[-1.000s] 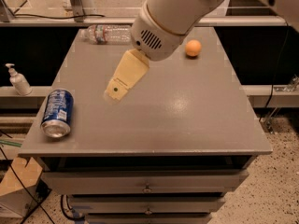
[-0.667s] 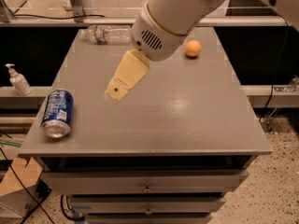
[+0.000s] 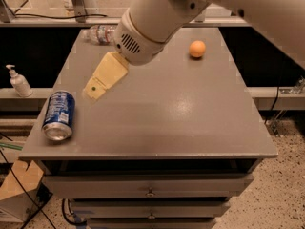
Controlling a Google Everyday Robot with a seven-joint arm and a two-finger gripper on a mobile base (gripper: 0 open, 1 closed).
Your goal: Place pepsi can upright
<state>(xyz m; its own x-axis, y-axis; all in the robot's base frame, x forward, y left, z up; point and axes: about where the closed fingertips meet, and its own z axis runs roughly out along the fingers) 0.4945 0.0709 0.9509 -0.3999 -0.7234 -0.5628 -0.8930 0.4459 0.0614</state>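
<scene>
Lying on its side, the pepsi can (image 3: 58,115) points one silver end at the front edge of the table (image 3: 181,113), so it needs tipping up. The gripper (image 3: 95,89) hangs just beyond the can, angled down toward it but apart (how wide it is spread cannot be told), carrying nothing, likely lining up a grasp.

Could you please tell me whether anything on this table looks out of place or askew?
Yes: the pepsi can lies on its side near the table's front-left corner, not upright. The gripper hovers just beside it, not touching.
</scene>
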